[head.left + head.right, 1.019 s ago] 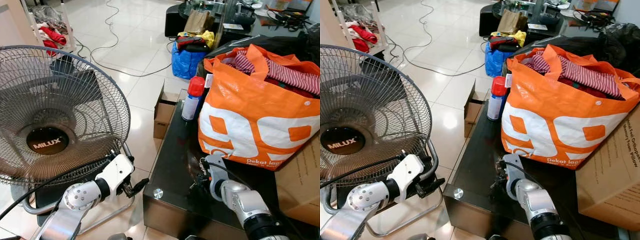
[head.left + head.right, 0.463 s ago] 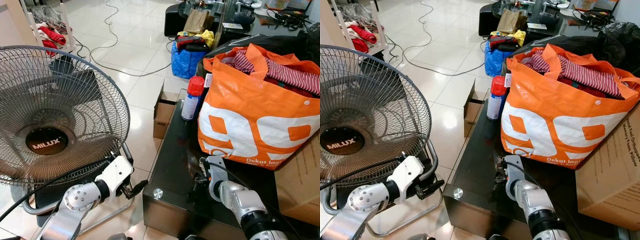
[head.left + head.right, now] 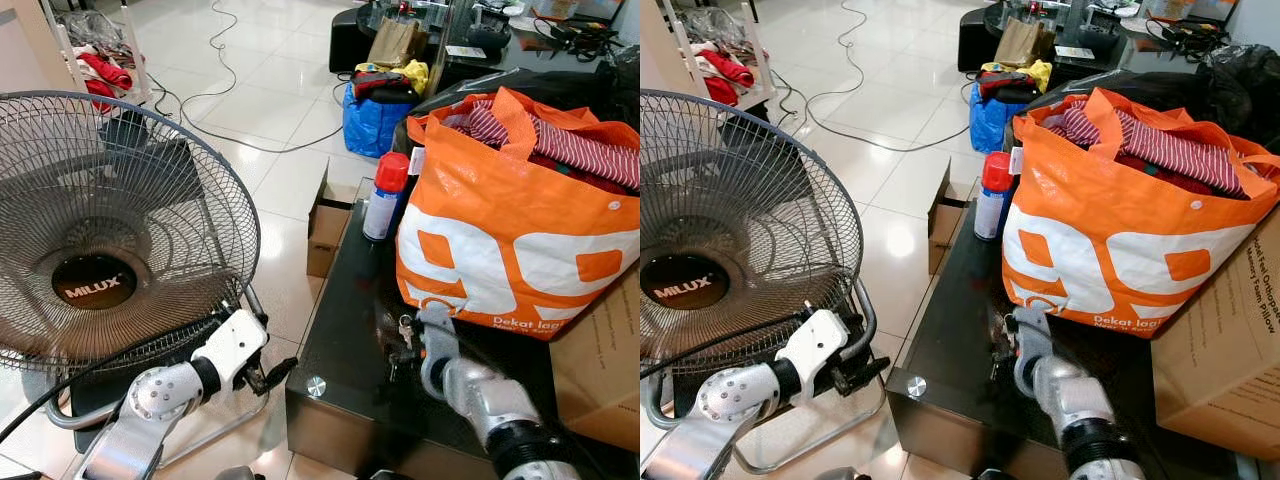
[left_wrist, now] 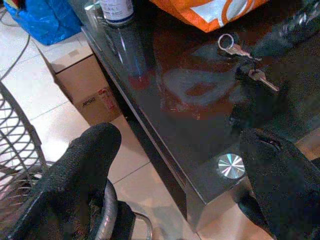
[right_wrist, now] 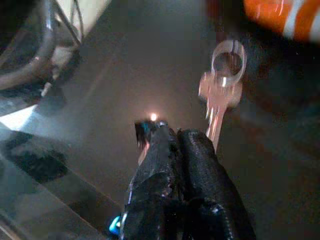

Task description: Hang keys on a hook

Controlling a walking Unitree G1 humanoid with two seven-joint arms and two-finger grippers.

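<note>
Near the small silver keys on a ring (image 5: 221, 85), the right tool (image 5: 172, 145) has its two black fingers pressed tight together on nothing, just above the shiny black table (image 3: 340, 320). The ring sticks out past the fingertips, likely so it can slip over a hook. I see no hook. Beside this tool stands the big orange shopping bag full of clothes (image 3: 520, 230). The left tool (image 4: 180, 175) hangs spread wide with nothing in it, off the table's edge near the round grey wire fan (image 3: 110, 230).
</note>
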